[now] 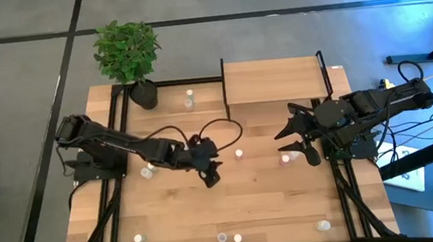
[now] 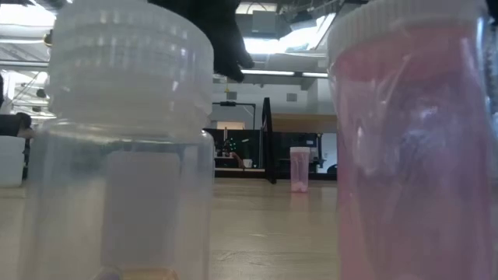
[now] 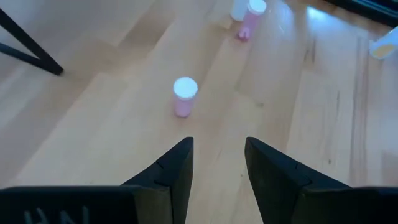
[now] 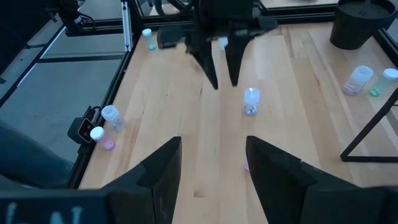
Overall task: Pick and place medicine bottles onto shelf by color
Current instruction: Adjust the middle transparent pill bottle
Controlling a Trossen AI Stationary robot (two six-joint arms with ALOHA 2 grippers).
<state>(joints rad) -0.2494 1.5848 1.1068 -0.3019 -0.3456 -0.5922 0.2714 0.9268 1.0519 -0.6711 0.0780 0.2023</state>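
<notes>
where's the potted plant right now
In the high view the potted plant stands at the table's far left corner, left of the shelf, with a small bottle between them.

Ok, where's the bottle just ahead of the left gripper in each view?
High: bottle, mid-table, right of the left gripper.
Low: middle distance, right of centre.
Left wrist: centre-left, ahead of that gripper.
Right wrist: just below and right of centre, almost hidden behind the right gripper's finger.
Shared landmark: the left gripper.

Wooden table (image 1: 274,203): scattered medicine bottles (image 1: 238,154), potted plant (image 1: 129,58), shelf (image 1: 273,80).
</notes>
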